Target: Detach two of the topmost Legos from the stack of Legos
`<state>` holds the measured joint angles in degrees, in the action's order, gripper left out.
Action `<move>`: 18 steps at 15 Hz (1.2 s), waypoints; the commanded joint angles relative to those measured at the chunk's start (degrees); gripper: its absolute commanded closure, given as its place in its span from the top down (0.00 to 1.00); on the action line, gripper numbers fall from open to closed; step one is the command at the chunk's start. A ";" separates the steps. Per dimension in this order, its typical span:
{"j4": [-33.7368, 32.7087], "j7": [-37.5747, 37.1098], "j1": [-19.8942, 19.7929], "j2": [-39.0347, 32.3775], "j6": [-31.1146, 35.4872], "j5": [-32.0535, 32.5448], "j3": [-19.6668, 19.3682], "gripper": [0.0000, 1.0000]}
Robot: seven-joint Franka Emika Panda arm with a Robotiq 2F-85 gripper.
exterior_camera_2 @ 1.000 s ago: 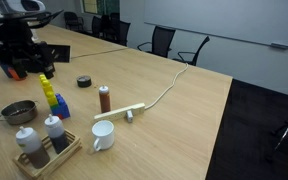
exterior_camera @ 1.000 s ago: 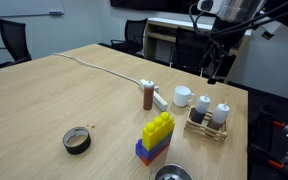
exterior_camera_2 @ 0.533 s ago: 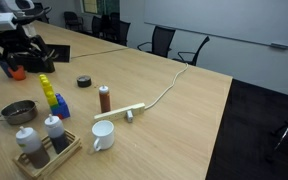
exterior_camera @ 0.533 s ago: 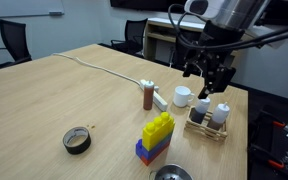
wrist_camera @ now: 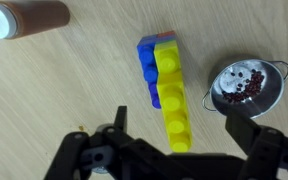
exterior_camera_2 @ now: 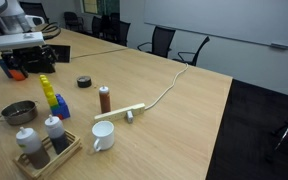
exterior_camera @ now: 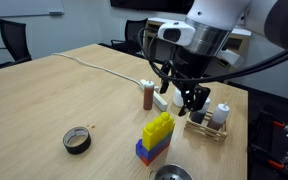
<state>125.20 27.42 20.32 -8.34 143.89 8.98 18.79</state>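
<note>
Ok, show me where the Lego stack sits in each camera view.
Exterior view: the Lego stack stands low, just right of centre.
Exterior view: the Lego stack stands at the left, about mid-height.
Wrist view: the Lego stack fills the middle, seen from above.
Shared landmark: the brown bottle near it shows in all three views.

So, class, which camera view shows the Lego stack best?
The wrist view: the Lego stack sits large at centre, unblocked, with its studs visible. In both exterior views the stack is small and seen from the side.
</note>
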 commanded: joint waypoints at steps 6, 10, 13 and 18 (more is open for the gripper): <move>-0.92 -0.29 -0.52 -0.58 -0.04 1.09 0.74 1.00; -1.62 -0.84 -0.11 -2.34 0.75 4.30 0.50 1.00; -2.42 -1.89 0.24 -4.61 1.44 7.20 0.39 1.00; -5.27 -3.43 0.78 -8.99 4.11 9.18 0.26 1.00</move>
<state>122.04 25.27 20.99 -15.15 146.79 16.49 19.05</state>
